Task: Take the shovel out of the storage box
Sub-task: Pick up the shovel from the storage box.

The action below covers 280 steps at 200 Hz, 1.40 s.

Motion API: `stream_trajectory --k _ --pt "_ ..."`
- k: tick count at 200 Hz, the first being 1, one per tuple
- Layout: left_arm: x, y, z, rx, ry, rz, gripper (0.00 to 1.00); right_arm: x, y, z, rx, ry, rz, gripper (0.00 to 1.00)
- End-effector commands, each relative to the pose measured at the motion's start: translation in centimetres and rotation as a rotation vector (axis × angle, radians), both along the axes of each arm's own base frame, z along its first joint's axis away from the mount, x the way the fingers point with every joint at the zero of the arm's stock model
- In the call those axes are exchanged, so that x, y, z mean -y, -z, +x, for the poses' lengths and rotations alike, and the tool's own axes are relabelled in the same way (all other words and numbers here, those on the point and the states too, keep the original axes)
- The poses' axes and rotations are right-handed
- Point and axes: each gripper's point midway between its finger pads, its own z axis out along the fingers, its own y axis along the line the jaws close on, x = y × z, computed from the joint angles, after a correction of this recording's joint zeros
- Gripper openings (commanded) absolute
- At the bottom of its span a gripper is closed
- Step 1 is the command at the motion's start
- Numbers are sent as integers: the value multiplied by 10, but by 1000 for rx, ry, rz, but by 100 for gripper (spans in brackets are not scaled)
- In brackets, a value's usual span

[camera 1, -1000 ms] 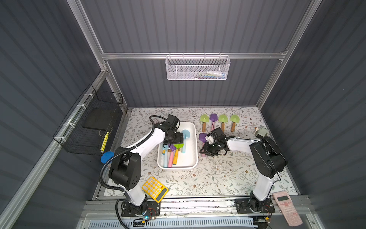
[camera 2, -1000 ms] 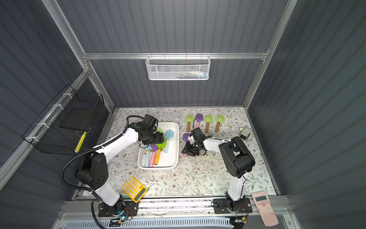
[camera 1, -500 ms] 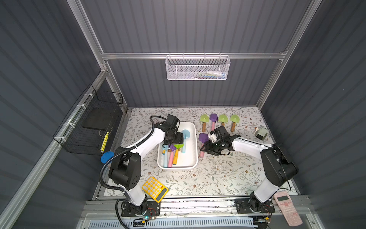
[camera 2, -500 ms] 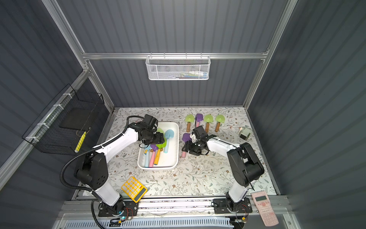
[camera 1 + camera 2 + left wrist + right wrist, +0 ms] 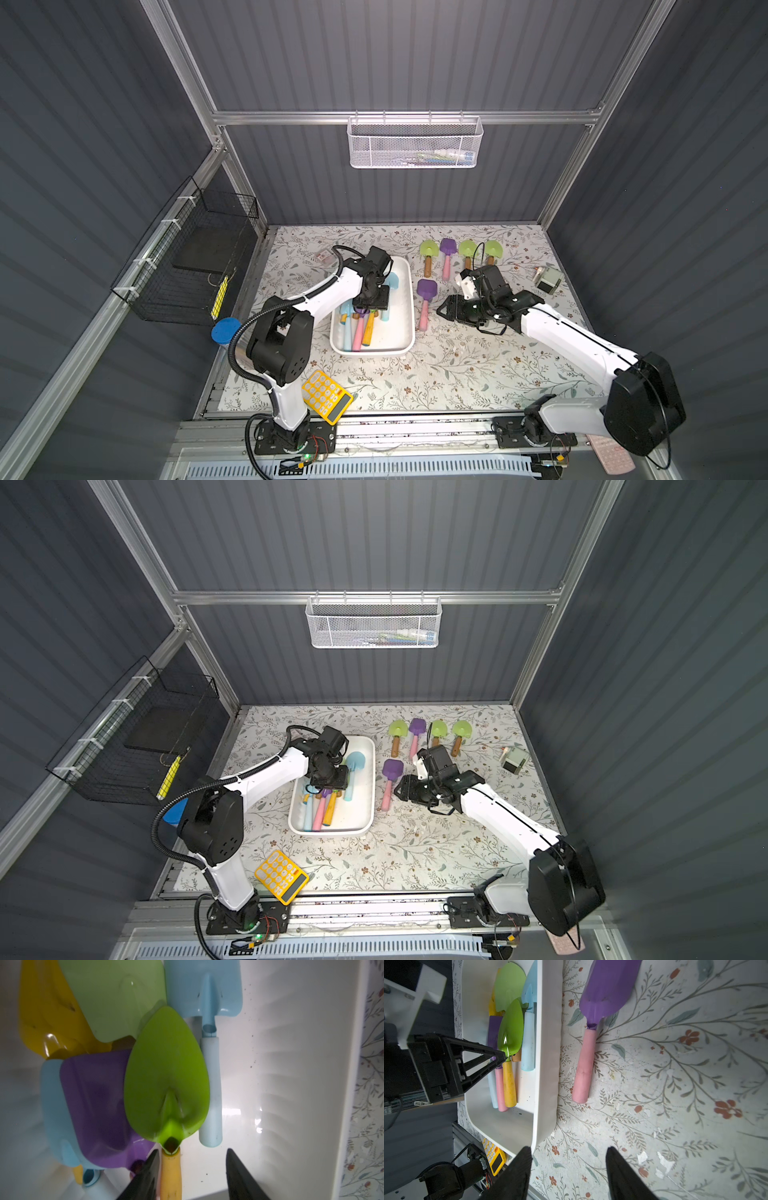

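Note:
The white storage box (image 5: pixel 374 349) (image 5: pixel 332 827) lies left of centre with several toy shovels piled in it. On top lies a green shovel (image 5: pixel 166 1084) (image 5: pixel 510 1028) with a yellow handle (image 5: pixel 368 332). My left gripper (image 5: pixel 192 1150) (image 5: pixel 372 299) reaches down into the box, open. One finger (image 5: pixel 151 1163) is against the yellow handle and the other stands well apart. My right gripper (image 5: pixel 569 1148) (image 5: pixel 442 309) is open and empty well above the table, right of the box. A purple shovel (image 5: pixel 426 291) (image 5: pixel 608 991) with a pink handle lies on the table between them.
Several shovels (image 5: pixel 448 247) lie in a row at the back. A small grey box (image 5: pixel 548 280) sits at the right, a yellow calculator (image 5: pixel 326 395) at the front, a blue lid (image 5: pixel 225 330) off the left edge. A black wire basket (image 5: pixel 187 257) hangs left, a white mesh basket (image 5: pixel 415 143) behind.
My right gripper has opened, left the purple shovel on the table and drawn back from it. My left gripper's jaws have narrowed around the yellow handle.

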Motion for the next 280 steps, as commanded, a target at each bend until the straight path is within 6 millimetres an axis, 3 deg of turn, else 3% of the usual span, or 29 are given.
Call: stream_trajectory --k 1,35,95,199,240,280 --pt "-11 -1 -17 -15 -16 48 52 11 13 -9 -28 4 -52 60" --pt "-20 2 -18 21 -53 66 52 10 19 -14 -39 -8 -42 59" --pt "-10 22 -17 -26 -33 46 51 13 19 -16 -39 2 -42 59" --pt "-12 47 -18 -64 -35 81 35 15 18 -19 -39 9 -45 58" --pt "-12 47 -19 -65 -34 73 19 15 19 -18 -42 12 -43 58" --pt "-6 25 -14 -36 -31 42 4 13 12 -17 -30 4 -33 58"
